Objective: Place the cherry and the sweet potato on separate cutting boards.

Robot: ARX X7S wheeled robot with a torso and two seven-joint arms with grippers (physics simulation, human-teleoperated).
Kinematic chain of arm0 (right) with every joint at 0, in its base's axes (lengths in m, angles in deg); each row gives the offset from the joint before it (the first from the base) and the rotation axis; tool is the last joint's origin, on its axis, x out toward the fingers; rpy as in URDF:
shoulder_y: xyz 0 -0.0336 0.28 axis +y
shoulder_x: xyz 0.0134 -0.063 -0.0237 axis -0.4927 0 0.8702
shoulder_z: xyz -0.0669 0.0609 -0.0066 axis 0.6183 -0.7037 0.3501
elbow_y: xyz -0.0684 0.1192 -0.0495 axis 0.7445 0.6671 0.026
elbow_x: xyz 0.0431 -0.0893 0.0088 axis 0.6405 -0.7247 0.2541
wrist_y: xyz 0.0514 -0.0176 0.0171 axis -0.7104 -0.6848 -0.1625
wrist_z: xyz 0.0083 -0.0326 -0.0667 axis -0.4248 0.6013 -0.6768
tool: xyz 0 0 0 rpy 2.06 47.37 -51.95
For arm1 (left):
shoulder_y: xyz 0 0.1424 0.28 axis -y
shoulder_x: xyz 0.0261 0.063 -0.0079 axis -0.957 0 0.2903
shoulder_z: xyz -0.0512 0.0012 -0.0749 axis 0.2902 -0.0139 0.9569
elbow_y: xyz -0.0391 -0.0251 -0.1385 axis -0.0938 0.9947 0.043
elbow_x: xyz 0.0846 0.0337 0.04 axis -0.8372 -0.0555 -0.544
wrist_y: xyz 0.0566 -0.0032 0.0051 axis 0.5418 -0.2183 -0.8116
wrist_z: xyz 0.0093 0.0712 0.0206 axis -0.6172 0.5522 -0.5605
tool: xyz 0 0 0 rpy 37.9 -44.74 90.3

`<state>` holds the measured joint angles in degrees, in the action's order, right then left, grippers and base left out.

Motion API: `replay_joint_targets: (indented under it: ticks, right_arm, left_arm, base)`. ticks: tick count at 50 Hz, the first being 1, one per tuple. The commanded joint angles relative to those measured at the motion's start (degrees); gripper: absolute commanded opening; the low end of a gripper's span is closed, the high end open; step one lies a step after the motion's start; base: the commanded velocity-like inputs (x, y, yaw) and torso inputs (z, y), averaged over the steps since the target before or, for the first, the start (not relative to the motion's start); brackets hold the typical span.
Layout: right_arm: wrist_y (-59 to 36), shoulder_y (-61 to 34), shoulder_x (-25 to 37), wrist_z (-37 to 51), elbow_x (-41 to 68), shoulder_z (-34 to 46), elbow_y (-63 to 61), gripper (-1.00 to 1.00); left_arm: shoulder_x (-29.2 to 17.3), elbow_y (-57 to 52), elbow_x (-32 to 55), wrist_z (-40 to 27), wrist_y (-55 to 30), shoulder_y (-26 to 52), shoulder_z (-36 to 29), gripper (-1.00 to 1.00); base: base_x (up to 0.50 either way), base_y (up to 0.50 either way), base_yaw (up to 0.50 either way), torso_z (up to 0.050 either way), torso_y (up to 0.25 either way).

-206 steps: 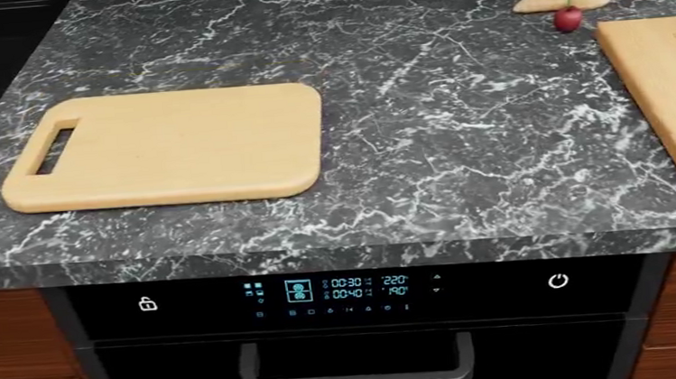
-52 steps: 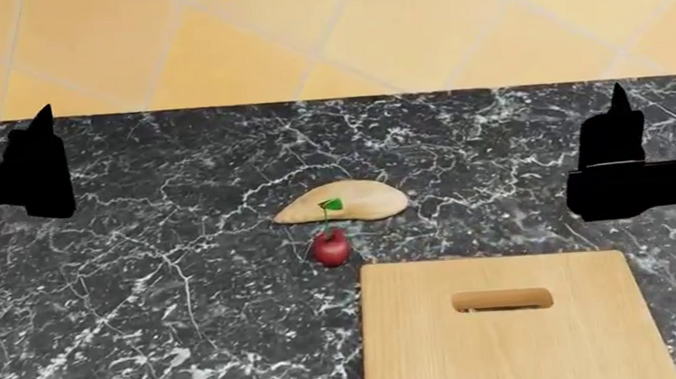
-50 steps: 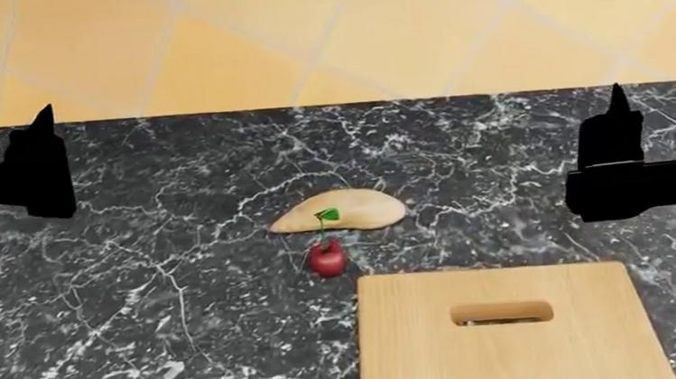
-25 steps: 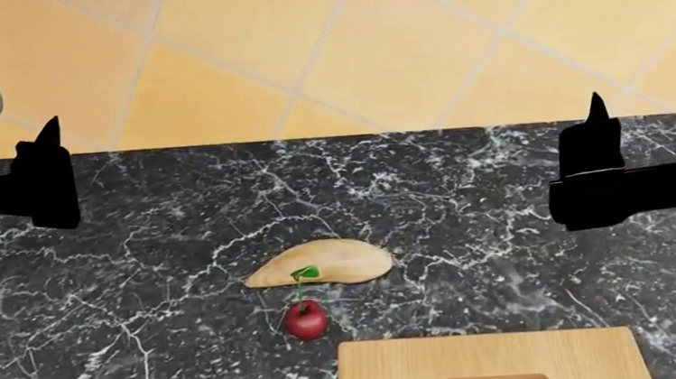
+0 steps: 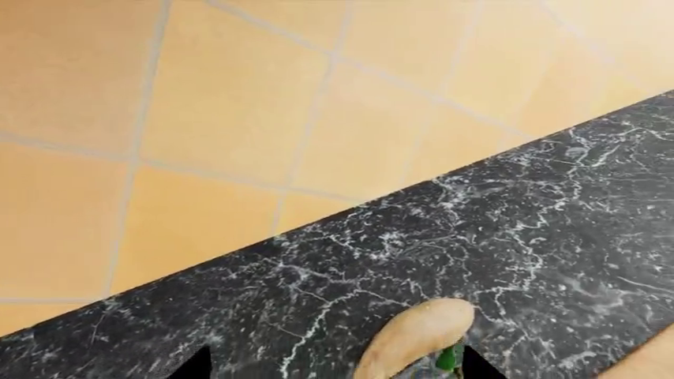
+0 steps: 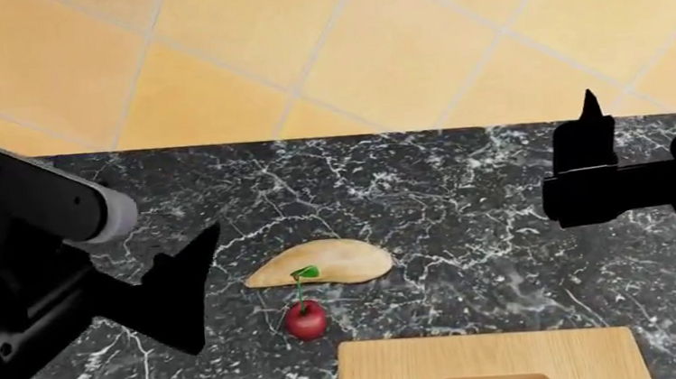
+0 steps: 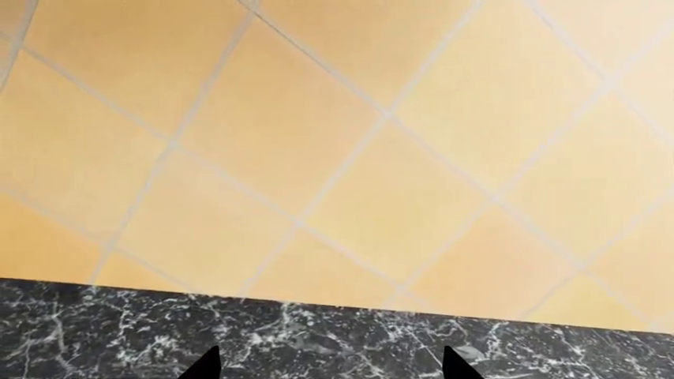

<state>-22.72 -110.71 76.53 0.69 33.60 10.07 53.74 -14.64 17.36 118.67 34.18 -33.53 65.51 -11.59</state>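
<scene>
While one black marble countertop (image 6: 463,234) ran below a wall of orange tiles (image 6: 399,40), two dark grippers hung above it. The left gripper (image 6: 189,287) sat just left of the food, the right gripper (image 6: 590,170) well apart to its right; both pairs of jaws were open. One cutting board (image 6: 496,358) showed at the near edge. One sweet potato (image 6: 319,263) lay on the counter, with one cherry (image 6: 306,320) just in front, between it and the board.
</scene>
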Motion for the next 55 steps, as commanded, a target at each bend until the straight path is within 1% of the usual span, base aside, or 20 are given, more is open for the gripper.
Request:
replay_joint_targets:
  ticks: [1, 6, 9, 10, 12, 17, 21, 25, 31, 35, 44, 55]
  right_arm:
    - [0.16, 0.9, -0.62, -1.43, 0.65, -0.96, -0.14, 1.0]
    - [1.16, 0.96, -0.45, -1.41, 0.31, -0.18, 1.06, 1.0]
    - [0.94, 1.09, -0.56, -1.23, 0.59, -0.13, 0.96, 1.0]
    - [0.75, 1.04, -0.53, -1.18, 0.76, -0.27, 0.86, 1.0]
    - [0.93, 1.18, -0.49, -1.14, 0.84, -0.5, 1.02, 1.0]
    - [1.11, 1.26, -0.55, -0.9, 1.04, -0.36, 1.02, 1.0]
    - [1.51, 1.34, -0.61, -0.81, 1.13, -0.18, 1.25, 1.0]
    - [1.69, 2.02, -0.84, -0.73, 1.5, -0.21, 0.87, 1.0]
    - [1.13, 2.4, -0.98, -0.77, 2.66, -2.05, 1.07, 1.0]
    - [1.64, 3.74, -0.41, -0.84, 2.74, -2.72, 0.98, 1.0]
    - [1.69, 4.8, -0.09, -0.59, 3.45, -3.67, 0.84, 1.0]
    - [2.41, 6.17, 0.28, -0.56, 4.1, -4.18, 0.93, 1.0]
  left_arm:
    - [-1.61, -2.92, 8.13, 0.52, 3.13, -4.8, -3.61, 1.0]
    - [-1.41, -3.48, 11.64, -0.69, -0.03, -3.8, -1.12, 1.0]
    - [-1.42, -4.18, 11.93, -0.59, 0.4, -4.94, -2.65, 1.0]
    - [-1.91, -4.34, 11.23, 0.1, 1.51, -5.75, -4.26, 1.0]
    - [-3.54, -3.17, 8.01, 2.22, 5.22, -6.77, -8.23, 1.0]
    - [-3.82, 2.12, 3.42, 3.36, 9.52, -6.04, -11.71, 1.0]
    - [-2.31, 5.28, 1.98, 3.45, 10.97, -4.47, -12.96, 1.0]
    - [-1.18, 10.8, -2.52, 5.54, 17.3, -5.14, -16.96, 1.0]
    - [1.09, 18.14, -4.1, 7.55, 19.54, -2.5, -18.7, 1.0]
    - [1.6, 20.46, -4.61, 9.6, 20.67, -1.61, -20.74, 1.0]
    - [3.82, 24.18, -5.61, 9.94, 22.08, 0.07, -22.23, 1.0]
    - [5.45, 27.91, -7.02, 10.36, 24.4, 0.8, -23.97, 1.0]
  base:
    - [0.0, 0.0, 0.0, 0.0, 0.0]
    - [0.0, 0.0, 0.0, 0.0, 0.0]
    - [0.0, 0.0, 0.0, 0.0, 0.0]
    - [0.0, 0.0, 0.0, 0.0, 0.0]
    - [0.0, 0.0, 0.0, 0.0, 0.0]
    - [0.0, 0.0, 0.0, 0.0, 0.0]
    - [0.0, 0.0, 0.0, 0.0, 0.0]
    - [0.0, 0.0, 0.0, 0.0, 0.0]
    - [0.0, 0.0, 0.0, 0.0, 0.0]
    - [0.0, 0.0, 0.0, 0.0, 0.0]
    - [0.0, 0.0, 0.0, 0.0, 0.0]
    - [0.0, 0.0, 0.0, 0.0, 0.0]
